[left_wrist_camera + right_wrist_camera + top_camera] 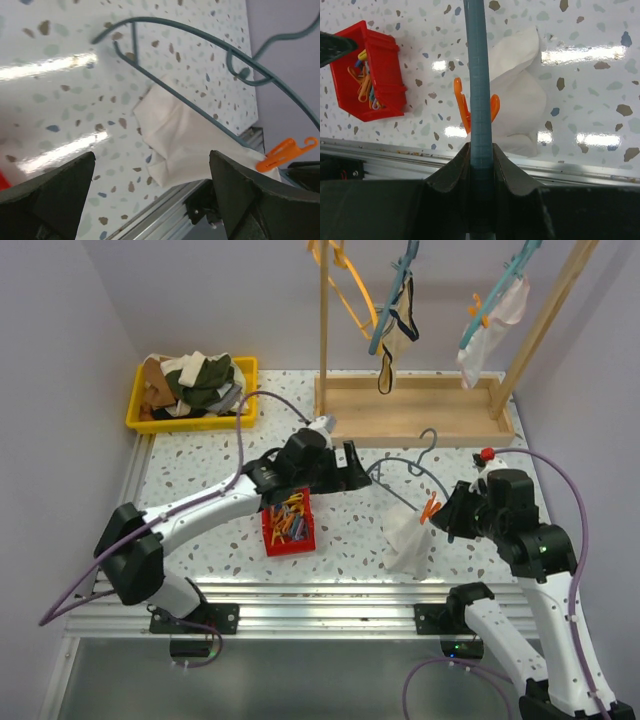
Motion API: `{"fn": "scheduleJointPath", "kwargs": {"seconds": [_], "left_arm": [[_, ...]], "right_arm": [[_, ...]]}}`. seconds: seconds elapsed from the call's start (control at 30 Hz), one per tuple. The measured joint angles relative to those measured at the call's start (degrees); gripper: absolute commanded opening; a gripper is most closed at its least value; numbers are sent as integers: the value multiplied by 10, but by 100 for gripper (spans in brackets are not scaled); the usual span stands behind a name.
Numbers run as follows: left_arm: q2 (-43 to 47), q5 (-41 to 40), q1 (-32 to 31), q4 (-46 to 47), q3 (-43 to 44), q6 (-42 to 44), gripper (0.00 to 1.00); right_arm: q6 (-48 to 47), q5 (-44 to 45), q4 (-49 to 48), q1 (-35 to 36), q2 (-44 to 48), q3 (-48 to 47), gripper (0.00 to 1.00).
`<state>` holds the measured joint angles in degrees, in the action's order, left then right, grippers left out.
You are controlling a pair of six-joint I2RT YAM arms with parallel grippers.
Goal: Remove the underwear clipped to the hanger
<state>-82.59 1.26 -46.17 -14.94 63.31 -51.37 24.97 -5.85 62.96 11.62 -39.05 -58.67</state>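
A teal hanger (412, 476) lies over the table's right middle with white underwear (407, 537) hanging from it by an orange clip (430, 508). My right gripper (453, 512) is shut on the hanger's end, seen as a teal bar (480, 100) between its fingers in the right wrist view, with the clip (463, 107) and underwear (520, 110) just beyond. My left gripper (352, 468) is open and empty, left of the hanger. The left wrist view shows the hanger (200, 45), the underwear (185, 140) and the clip (285, 152) ahead of its spread fingers.
A red bin (288, 525) of clips sits under the left arm. A yellow tray (150, 420) of clothes is at the back left. A wooden rack (410, 410) at the back holds more hangers with garments. The table's front rail (330, 590) is just below the underwear.
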Motion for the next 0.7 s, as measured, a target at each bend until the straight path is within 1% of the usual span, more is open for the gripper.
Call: {"fn": "scheduleJointPath", "kwargs": {"seconds": [0.13, 0.23, 0.43, 0.53, 0.7], "left_arm": [[-98, 59, -41, 47, 75, 9, 100], [-170, 92, -66, 69, 154, 29, 100], [-221, 130, -94, 96, 225, 79, 100], [-222, 152, -100, 116, 226, 105, 100], [-222, 179, -109, 148, 226, 134, 94]], "right_arm": [[-6, -17, -7, 0, -4, 1, 0], [-7, -23, -8, 0, -5, 1, 0], [-9, -28, -8, 1, -8, 1, 0], [-9, -28, -8, 1, -10, 1, 0], [-9, -28, -8, 1, -10, 1, 0]]}}
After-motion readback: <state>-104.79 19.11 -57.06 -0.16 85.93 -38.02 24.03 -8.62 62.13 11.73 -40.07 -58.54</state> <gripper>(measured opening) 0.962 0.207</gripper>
